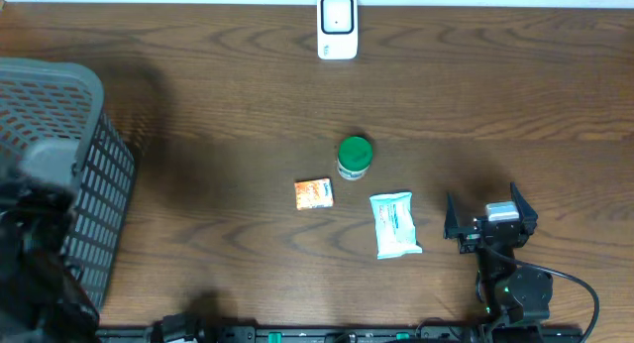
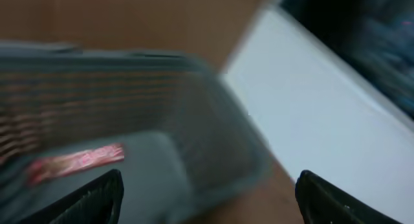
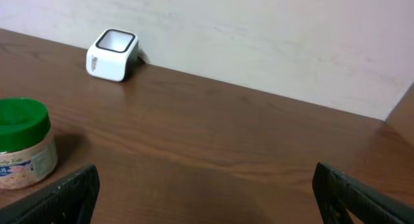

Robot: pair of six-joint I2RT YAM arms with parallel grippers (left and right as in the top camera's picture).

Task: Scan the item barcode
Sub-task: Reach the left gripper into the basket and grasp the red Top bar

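While the left gripper (image 2: 208,195) hangs wide and empty over the grey basket (image 1: 99,174) holding a red packet (image 2: 74,161), an orange packet (image 1: 313,193), green-lidded jar (image 1: 354,157) and wipes pack (image 1: 395,225) sit mid-table, near the white scanner (image 1: 337,26); the right gripper (image 1: 483,202) gapes, holding nothing

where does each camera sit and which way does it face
overhead: above the table, looking straight down at scanner, jar, basket; right arm lower right
left wrist: over the basket, looking in at a red packet; jaws bottom corners
right wrist: low, facing the back wall; jaws bottom corners
shared: overhead and right wrist both show scanner, jar
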